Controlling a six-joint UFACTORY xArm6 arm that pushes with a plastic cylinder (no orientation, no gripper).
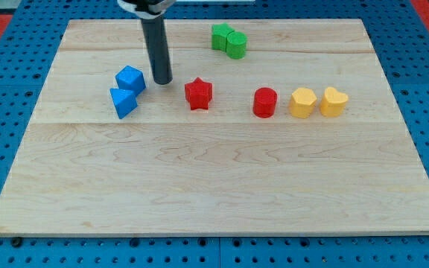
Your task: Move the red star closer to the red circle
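The red star (pixel 198 94) lies on the wooden board a little above its middle. The red circle (pixel 264 103) stands to the star's right, with a gap of about one block width between them. My tip (pixel 161 80) touches the board to the star's upper left, apart from it, between the star and the blue blocks. The rod rises from the tip to the view's top.
A blue cube (pixel 129 79) and a blue triangle (pixel 124 103) sit just left of my tip. Two green blocks (pixel 229 40) touch each other near the board's top edge. A yellow hexagon (pixel 302 103) and a yellow heart (pixel 333 102) stand right of the red circle.
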